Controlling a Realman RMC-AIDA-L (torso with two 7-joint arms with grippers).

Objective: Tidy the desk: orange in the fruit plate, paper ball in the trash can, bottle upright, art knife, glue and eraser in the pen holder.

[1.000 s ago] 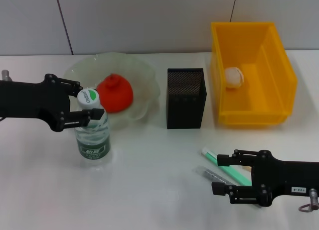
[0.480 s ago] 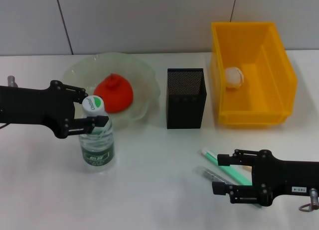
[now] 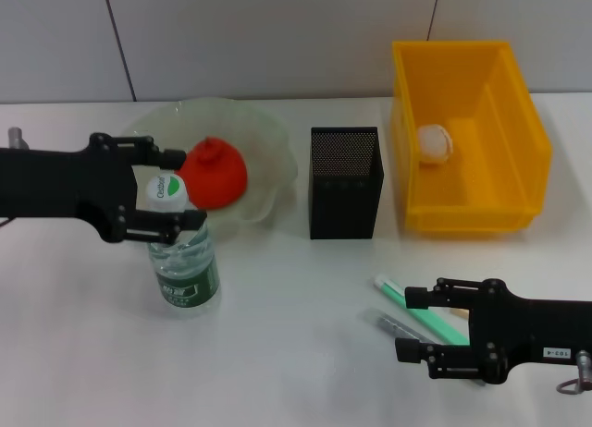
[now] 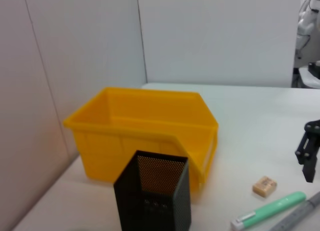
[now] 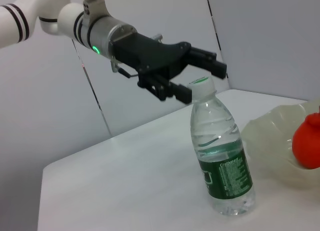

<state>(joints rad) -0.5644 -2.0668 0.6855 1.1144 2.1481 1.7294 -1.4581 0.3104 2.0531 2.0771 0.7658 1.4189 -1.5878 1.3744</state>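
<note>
The clear water bottle (image 3: 188,270) stands upright in front of the fruit plate (image 3: 268,159); it also shows in the right wrist view (image 5: 222,166). My left gripper (image 3: 191,188) is open, with its fingers on either side of the bottle's cap (image 5: 201,83). The orange (image 3: 215,175) lies in the plate. The paper ball (image 3: 435,142) lies in the yellow bin (image 3: 513,122). My right gripper (image 3: 403,323) is open, low over the green glue stick (image 3: 430,323) and the grey art knife (image 3: 384,323). The eraser (image 4: 264,186) shows clearly in the left wrist view.
The black mesh pen holder (image 3: 344,182) stands between the plate and the bin. The white table (image 3: 296,353) has free room at its front middle. A wall runs behind the desk.
The bottle and my left gripper have shifted a little to the right and toward the front. The right arm has not moved.
</note>
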